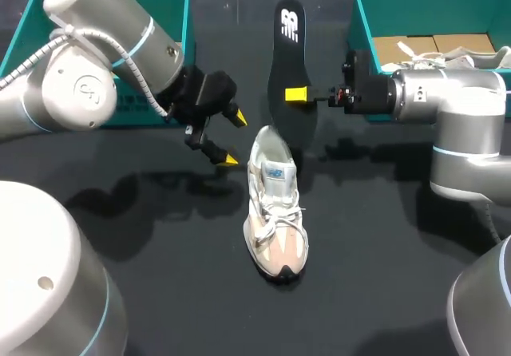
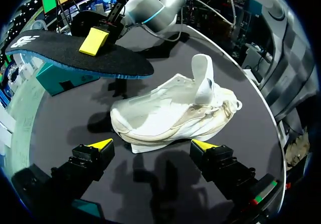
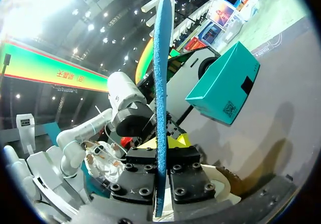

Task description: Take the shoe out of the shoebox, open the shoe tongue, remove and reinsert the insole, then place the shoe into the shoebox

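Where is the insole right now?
In the head view, the insole is pinched in the right pincer, held above the table beyond the heel of the white shoe, left of the right-hand teal shoebox.

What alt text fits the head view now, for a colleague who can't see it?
The right gripper holds the black insole in the air over the white shoe on the dark table; the open left gripper hovers beside the shoe's heel. A teal box stands far left, another far right.
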Tool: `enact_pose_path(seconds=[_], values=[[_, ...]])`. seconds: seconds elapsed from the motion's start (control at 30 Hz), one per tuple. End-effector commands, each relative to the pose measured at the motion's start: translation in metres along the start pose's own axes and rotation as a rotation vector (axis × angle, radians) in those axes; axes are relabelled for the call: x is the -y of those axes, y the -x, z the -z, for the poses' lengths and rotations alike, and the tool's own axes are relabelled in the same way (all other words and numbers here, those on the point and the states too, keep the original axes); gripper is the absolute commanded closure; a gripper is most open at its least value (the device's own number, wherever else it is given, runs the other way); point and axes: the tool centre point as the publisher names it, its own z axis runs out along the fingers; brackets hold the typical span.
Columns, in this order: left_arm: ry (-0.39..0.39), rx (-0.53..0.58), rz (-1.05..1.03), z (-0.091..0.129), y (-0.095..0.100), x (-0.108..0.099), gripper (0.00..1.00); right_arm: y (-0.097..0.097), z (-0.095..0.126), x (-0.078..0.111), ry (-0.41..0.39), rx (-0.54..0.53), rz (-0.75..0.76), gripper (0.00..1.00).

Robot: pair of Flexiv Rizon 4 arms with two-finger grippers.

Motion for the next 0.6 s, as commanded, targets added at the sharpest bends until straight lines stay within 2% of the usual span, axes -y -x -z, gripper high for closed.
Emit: enact_pose_path(seconds=[0.03,0.33,0.6], values=[[0.014,0.015,-0.007,-0.002,0.001,0.000,0.00,0.001,-0.001,0.000,-0.002,0.000,0.000,1.00],[0.011,0.050,0.014,-0.018,-0.001,-0.015,0.00,0.009,-0.019,0.008,0.003,-0.048,0.092,1.00],[-0.004,0.085,0.034,-0.026,-0.001,-0.020,0.00,0.012,-0.023,0.012,0.018,-0.069,0.187,1.00]])
